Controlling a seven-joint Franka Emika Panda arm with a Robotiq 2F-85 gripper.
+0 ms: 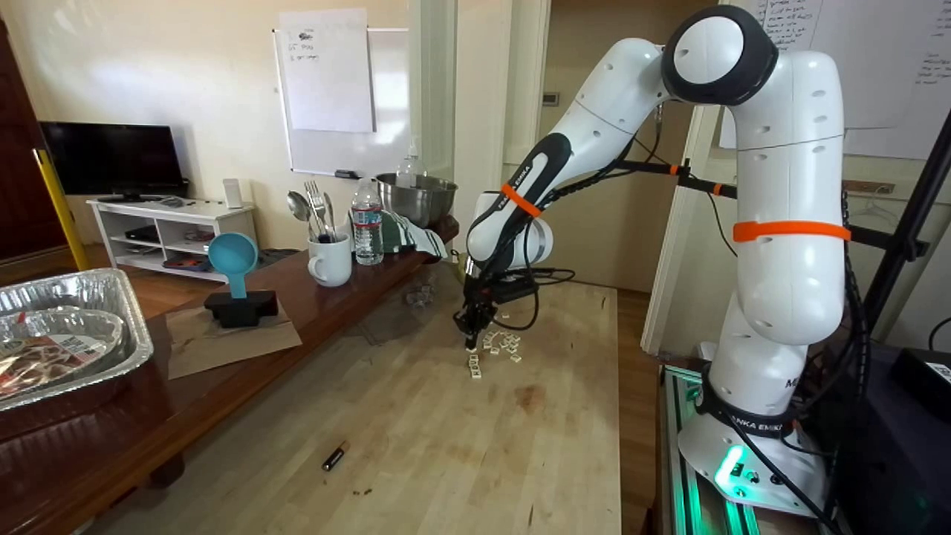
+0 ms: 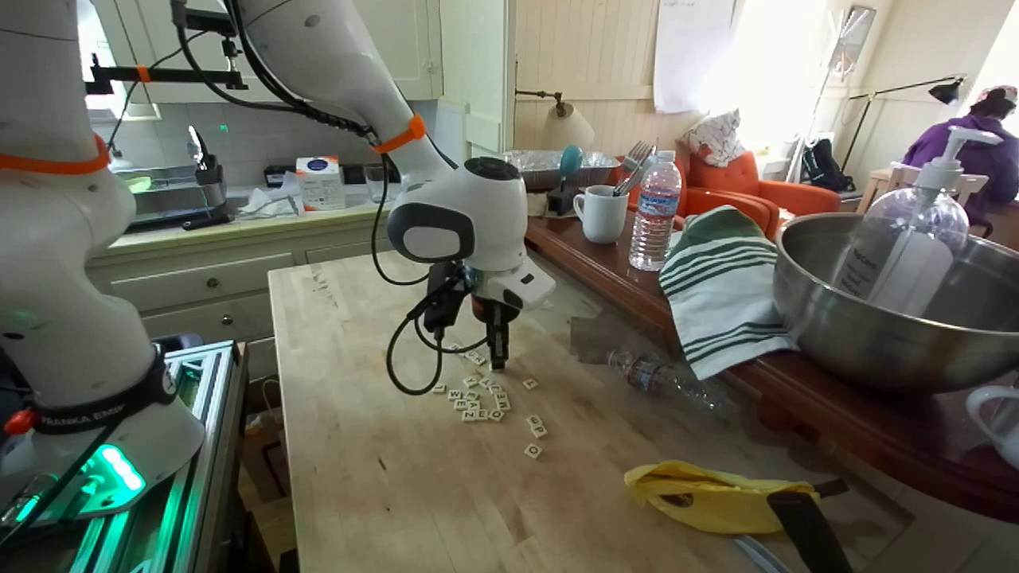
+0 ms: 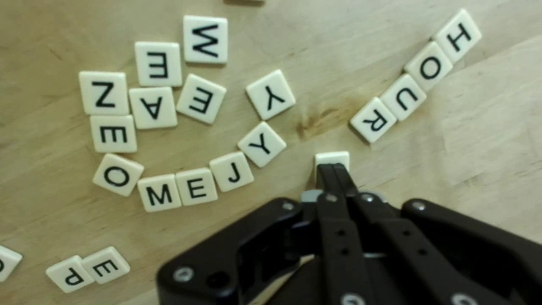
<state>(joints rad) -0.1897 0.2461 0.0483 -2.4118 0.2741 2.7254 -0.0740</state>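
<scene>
From where I stand, the robot's pincer (image 3: 333, 166) points down at the pale wooden table (image 1: 550, 453), its two fingers brought together into one narrow black stub. Right at its tips sits a single cream letter tile (image 3: 331, 158), mostly covered, so I can't read its face; whether the tips press on it or stop just above, I can't tell. In the wrist view a row of four tiles (image 3: 419, 76) spelling HOUR runs edge to edge toward the far right, its R end near the covered one but apart from it. To the left lies a loose ring of tiles (image 3: 200, 101), with W at its far side and M, E and J along its near side. At the near left, a P tile (image 3: 70, 274) and an E tile (image 3: 106, 265) lie against each other. In an exterior view, a battery (image 1: 335, 456) lies at the table's near left, well apart from the tiles, and a white mug (image 1: 330, 261) of cutlery (image 1: 318, 208) stands just beside a water bottle (image 1: 368, 230), with a steel bowl (image 1: 417, 200) farther back.
</scene>
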